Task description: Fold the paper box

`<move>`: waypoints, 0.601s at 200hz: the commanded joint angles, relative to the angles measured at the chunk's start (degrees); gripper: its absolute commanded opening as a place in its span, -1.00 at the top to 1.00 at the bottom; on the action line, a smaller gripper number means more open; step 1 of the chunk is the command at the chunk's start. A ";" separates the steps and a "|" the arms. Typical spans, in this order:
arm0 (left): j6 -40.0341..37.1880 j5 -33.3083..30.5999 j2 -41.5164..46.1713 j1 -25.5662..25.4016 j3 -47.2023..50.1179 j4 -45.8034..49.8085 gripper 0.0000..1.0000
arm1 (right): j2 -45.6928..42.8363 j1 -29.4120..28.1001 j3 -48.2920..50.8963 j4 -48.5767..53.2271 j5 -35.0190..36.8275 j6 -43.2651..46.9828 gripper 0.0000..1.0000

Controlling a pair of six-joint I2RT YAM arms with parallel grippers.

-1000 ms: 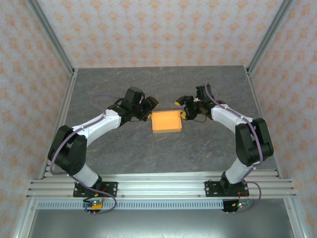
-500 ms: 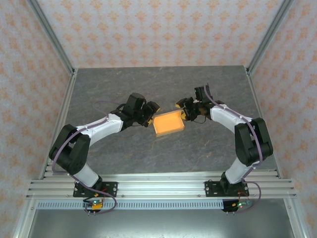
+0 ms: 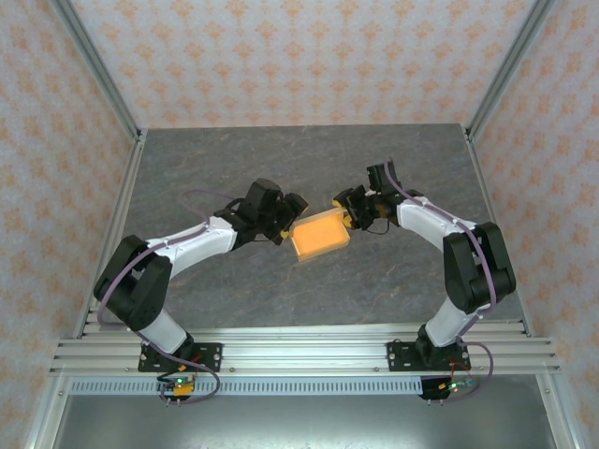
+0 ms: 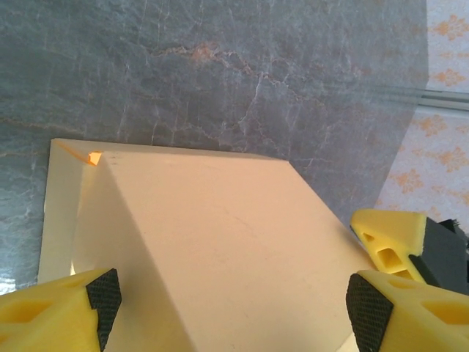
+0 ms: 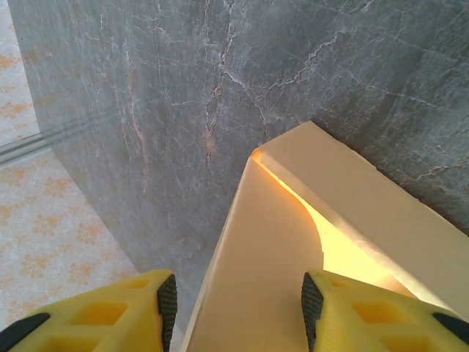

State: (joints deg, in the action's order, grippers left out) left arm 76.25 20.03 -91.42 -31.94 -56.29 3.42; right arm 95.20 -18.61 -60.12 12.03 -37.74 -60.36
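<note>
1. Top external view: the grey bench (image 3: 309, 159) carries the paper box (image 3: 320, 237) at its centre. The sheet already stands as a shallow rectangular box, so the folding looks mostly done.
2. Both arms reach inward and meet over the middle. The left arm (image 3: 201, 238) sweeps in from 8 o'clock with its elbow low. The right arm (image 3: 430, 220) bends in from 4 o'clock.
3. The box lies skewed on the bench, its long edges running from 8 o'clock to 2 o'clock, with its open orange inside facing up.
4. The left claw (image 3: 290, 221) sits at the box's 10 o'clock. Its jaws are spread wide, one pad (image 4: 104, 290) off each side of the lid panel, gripping nothing.
5. The right claw (image 3: 348, 211) sits at the box's 1 o'clock, jaws partly closed around a panel. Bench shows beside one pad (image 5: 167, 297), so I cannot tell whether it grips.
6. In the right wrist view a lit seam (image 5: 293, 194) gapes at the corner. The lid likely needs pressing shut or tucking.
</note>
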 commanded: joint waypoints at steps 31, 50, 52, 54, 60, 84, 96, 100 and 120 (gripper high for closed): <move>4.40 -1.52 -0.53 -2.11 -2.41 0.32 -0.67 | -1.82 -0.45 0.86 -0.16 0.32 -0.72 0.08; 4.27 -1.39 -1.32 -2.16 -2.59 -0.64 -0.62 | -1.84 -0.43 1.05 -0.69 0.23 -0.99 0.11; 4.20 -1.46 -1.42 -2.16 -2.66 -0.64 -0.61 | -1.83 -0.41 1.08 -0.76 0.28 -0.99 0.11; 4.18 -1.48 -1.51 -2.16 -2.61 -0.64 -0.60 | -1.81 -0.43 1.08 -0.80 0.29 -1.06 0.11; 3.98 -1.53 -1.82 -2.16 -2.59 -0.72 -0.57 | -1.77 -0.39 1.20 -0.79 0.29 -1.08 0.12; 0.88 -1.18 -3.20 -2.16 -2.40 -0.40 -0.45 | -2.02 -0.42 1.91 -1.06 0.34 -1.09 0.12; -2.03 -0.94 -3.32 -2.16 -1.71 -0.24 -0.41 | -2.37 -0.42 2.44 -0.77 0.63 -0.82 0.12; -3.33 -0.79 -3.25 -2.11 -1.47 -0.29 -0.41 | -2.47 -0.46 2.73 -0.72 0.82 -0.68 0.12; -14.30 0.91 -3.07 -2.26 -2.15 1.84 -0.41 | -3.23 -0.46 3.81 0.16 1.52 0.34 0.10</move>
State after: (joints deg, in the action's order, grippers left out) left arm 74.17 19.14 -94.61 -33.41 -56.95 3.64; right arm 94.54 -18.59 -58.11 11.14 -37.41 -60.84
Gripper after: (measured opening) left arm 0.704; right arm 0.440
